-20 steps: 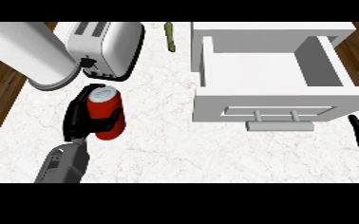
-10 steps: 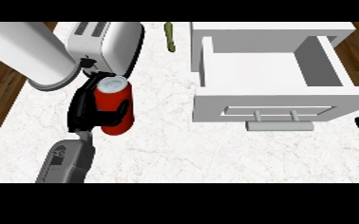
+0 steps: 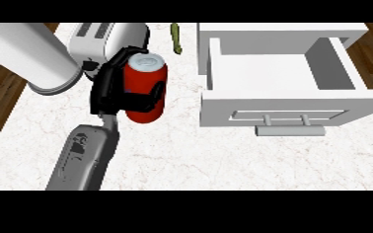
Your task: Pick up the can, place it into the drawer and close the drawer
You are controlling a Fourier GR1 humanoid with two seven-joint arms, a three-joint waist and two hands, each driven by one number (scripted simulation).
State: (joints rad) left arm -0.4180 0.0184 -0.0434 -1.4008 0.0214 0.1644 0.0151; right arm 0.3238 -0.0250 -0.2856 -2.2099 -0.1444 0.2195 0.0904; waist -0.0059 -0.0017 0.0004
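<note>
The marbled counter (image 3: 218,163) bears a toaster (image 3: 102,37), a thin green object (image 3: 175,38) and an open white drawer (image 3: 277,113).

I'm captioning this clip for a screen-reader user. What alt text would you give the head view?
The robot's left hand is curled round a red can over a white marble counter, just in front of a white toaster. To the right, a white drawer stands pulled open, its handle facing the viewer.

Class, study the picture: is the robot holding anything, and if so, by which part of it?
Yes. The left hand holds the red can, with its fingers curled round the can's side at about mid-height. The can's top is uncovered.
</note>
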